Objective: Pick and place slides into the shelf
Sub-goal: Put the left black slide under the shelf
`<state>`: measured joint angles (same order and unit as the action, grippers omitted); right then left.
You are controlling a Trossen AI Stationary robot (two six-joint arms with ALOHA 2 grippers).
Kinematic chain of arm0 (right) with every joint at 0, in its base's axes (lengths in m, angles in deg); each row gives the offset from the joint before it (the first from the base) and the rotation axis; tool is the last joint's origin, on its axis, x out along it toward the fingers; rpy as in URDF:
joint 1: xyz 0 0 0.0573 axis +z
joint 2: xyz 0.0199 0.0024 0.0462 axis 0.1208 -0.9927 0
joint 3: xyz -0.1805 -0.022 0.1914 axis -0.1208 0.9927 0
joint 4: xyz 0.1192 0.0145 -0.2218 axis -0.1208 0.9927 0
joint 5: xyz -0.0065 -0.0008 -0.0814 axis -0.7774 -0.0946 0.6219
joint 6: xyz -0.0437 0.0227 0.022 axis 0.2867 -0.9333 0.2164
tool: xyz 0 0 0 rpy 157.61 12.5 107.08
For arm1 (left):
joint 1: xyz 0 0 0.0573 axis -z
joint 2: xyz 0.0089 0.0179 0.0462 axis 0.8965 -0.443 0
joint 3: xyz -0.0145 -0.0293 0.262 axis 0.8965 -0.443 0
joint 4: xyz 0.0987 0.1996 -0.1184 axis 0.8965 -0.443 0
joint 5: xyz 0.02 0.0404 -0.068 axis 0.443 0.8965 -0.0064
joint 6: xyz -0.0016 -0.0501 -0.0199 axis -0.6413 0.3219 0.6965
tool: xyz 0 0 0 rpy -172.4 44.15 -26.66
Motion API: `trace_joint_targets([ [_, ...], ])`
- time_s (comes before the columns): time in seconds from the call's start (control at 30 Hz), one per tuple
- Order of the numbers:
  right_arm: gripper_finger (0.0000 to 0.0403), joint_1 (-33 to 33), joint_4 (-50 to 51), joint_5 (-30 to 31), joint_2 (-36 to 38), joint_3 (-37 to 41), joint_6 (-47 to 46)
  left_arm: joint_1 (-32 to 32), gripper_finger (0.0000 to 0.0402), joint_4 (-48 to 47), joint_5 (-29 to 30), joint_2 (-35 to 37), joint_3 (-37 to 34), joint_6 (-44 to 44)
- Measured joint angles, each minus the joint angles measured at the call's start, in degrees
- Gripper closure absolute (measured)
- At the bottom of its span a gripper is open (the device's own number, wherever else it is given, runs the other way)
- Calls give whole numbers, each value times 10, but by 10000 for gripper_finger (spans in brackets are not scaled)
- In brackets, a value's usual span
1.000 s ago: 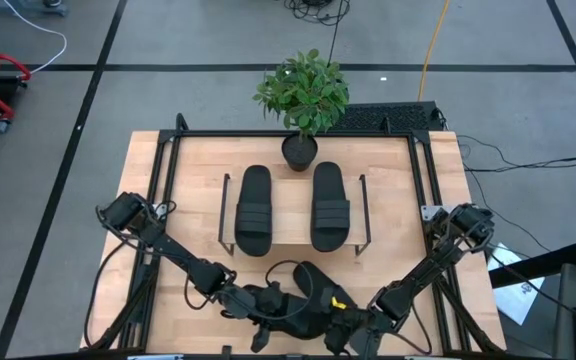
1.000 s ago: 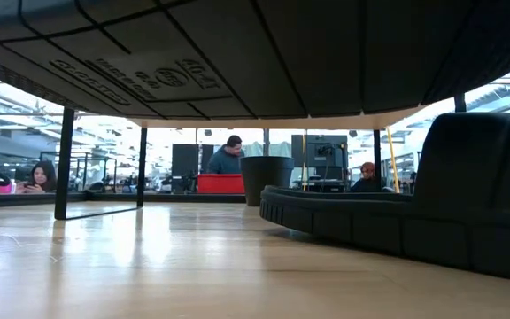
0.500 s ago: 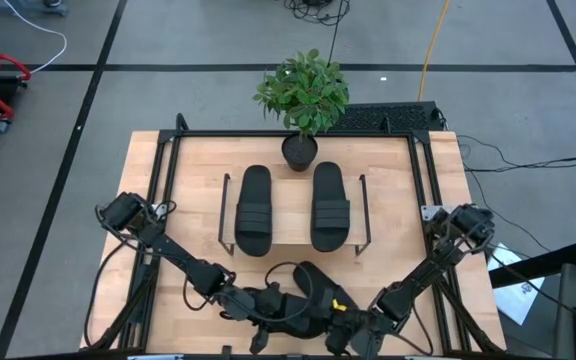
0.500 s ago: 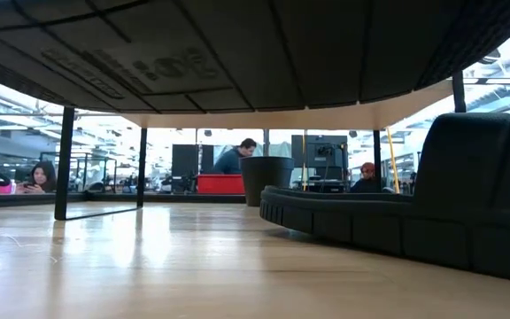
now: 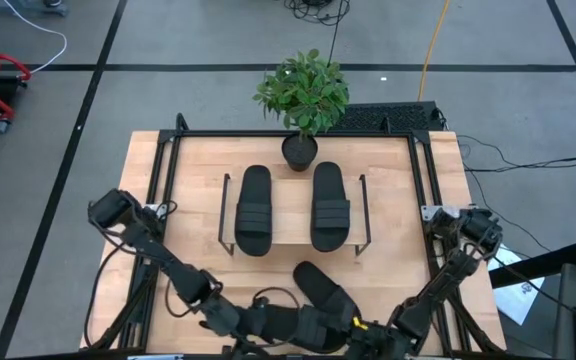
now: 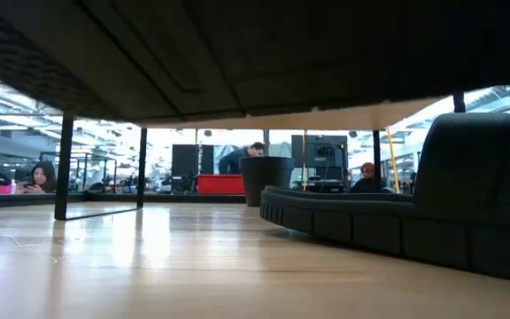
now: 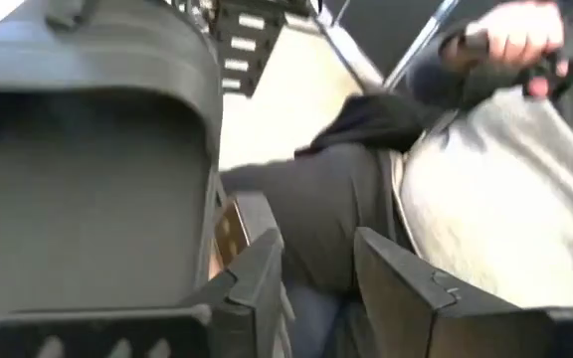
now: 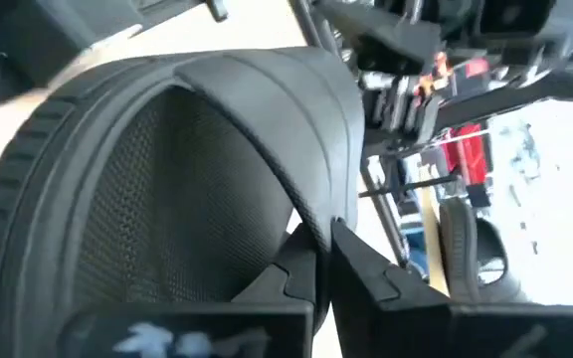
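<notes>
Two black slides (image 5: 253,210) (image 5: 329,207) lie side by side on the shelf's wood top (image 5: 290,215). A third slide (image 5: 324,290) (image 6: 397,221) lies sole down on the table in front of the shelf. A fourth slide (image 8: 167,179) hangs at the table's near edge, its sole (image 6: 237,53) filling the top of the low view. My right gripper (image 8: 334,268) is shut on it. My left gripper (image 7: 331,288) stands open at its other side, nothing between its fingers; the slide (image 7: 88,199) shows beside one finger. My right gripper pinches the slide's ribbed strap (image 8: 306,214) between its two fingers, at the strap's edge where it comes down toward the sole's side. The slide is lifted clear of the table, with open space under its sole (image 6: 237,53).
A potted plant (image 5: 302,95) stands at the shelf's far side. Black frame rails (image 5: 168,200) run along the table's left, right and far sides. In the left wrist view a person's hand (image 7: 515,40) and grey clothing show beyond the near edge. People show far off (image 6: 38,175).
Both arms have drawn toward the table's near edge with the lifted slide. In the low view its sole has come closer, and its raised lettering has gone out of sight. The slide on the table and the two on the shelf have stayed put.
</notes>
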<state>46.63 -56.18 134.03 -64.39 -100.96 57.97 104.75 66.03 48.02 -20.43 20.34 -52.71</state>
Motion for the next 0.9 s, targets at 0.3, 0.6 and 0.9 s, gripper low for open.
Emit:
trace_joint_targets([
  [0.3, 402, -4, 156, 43, -23, -102, -97, 53, 266, -145, 148, 74, 0, 11],
  [0.6, 402, -64, 242, 87, -125, -219, -119, 112, 266, -160, 237, 90, -1, 16],
  [0.9, 402, -79, 394, 89, -200, -371, -229, 165, 266, -165, 295, 89, -1, 22],
])
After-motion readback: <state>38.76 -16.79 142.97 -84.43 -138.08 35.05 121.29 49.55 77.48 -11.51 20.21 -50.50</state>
